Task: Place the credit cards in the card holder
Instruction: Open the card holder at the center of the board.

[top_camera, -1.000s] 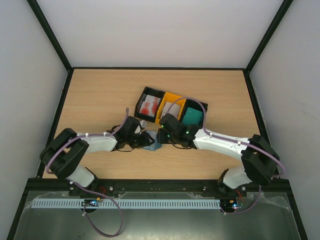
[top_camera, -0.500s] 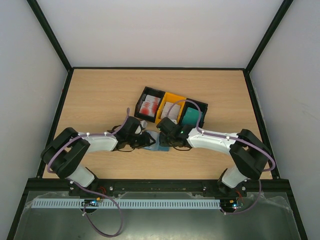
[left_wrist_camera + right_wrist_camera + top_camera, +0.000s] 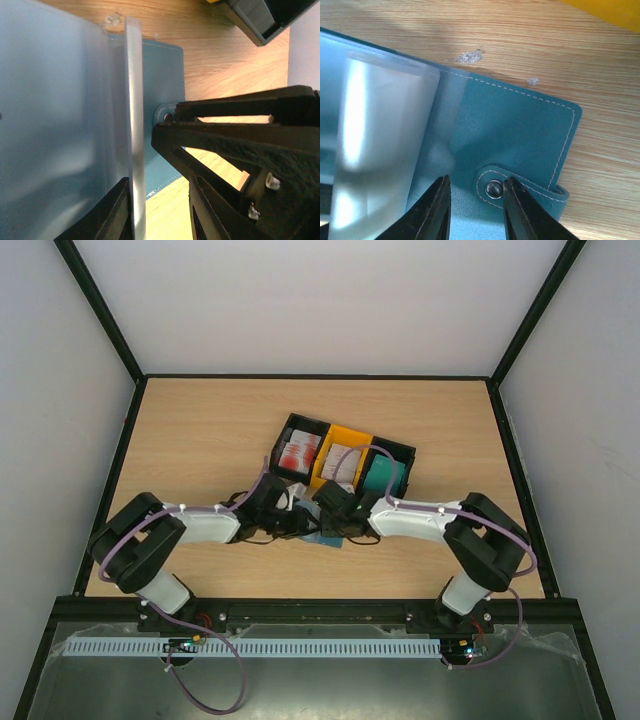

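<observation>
Working with our left gripper [image 3: 160,182] slightly parted around the clear sleeve [image 3: 134,100], we should pin the card holder [image 3: 520,130] flat on the desk [image 3: 200,440] while our right gripper [image 3: 476,181], also slightly parted astride the clasp tab [image 3: 520,191], steadies it, minding the bins [image 3: 350,432] just behind; open room lies nearer us.

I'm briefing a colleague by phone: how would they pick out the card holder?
On the wooden table, look just on the near side of the row of bins. The card holder lies there: teal, with pale stitching, a snap tab and clear sleeves, unlike the rigid bins.
</observation>
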`<state>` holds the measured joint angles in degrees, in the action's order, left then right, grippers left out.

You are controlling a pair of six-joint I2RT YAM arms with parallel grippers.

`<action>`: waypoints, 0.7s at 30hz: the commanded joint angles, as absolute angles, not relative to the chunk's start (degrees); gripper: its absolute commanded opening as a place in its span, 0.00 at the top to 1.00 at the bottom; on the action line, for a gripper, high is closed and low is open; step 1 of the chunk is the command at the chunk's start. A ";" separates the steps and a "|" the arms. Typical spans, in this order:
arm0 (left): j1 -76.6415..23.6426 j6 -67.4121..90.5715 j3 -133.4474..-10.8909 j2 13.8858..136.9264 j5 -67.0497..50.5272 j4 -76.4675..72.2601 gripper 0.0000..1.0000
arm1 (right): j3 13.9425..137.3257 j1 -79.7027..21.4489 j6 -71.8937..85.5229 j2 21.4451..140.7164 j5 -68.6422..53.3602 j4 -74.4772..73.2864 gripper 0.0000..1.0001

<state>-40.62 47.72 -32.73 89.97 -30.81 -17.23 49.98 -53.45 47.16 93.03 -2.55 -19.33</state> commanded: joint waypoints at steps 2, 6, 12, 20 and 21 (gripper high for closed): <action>-41.48 46.56 -33.91 90.77 -34.09 -20.26 0.68 | 47.55 -52.47 48.94 89.65 0.90 -18.17 0.72; -41.66 45.90 -34.57 91.93 -33.50 -19.61 0.70 | 47.10 -52.33 50.28 87.04 3.65 -18.73 0.74; -42.98 45.35 -35.61 92.49 -33.84 -20.23 0.71 | 46.26 -52.24 50.66 81.54 3.88 -16.29 0.75; -44.49 43.99 -37.50 92.93 -33.59 -19.90 0.70 | 47.80 -50.62 51.22 80.69 0.82 -15.89 0.76; -44.60 43.84 -37.64 93.21 -33.51 -19.68 0.70 | 47.92 -50.28 51.58 80.62 0.53 -15.97 0.77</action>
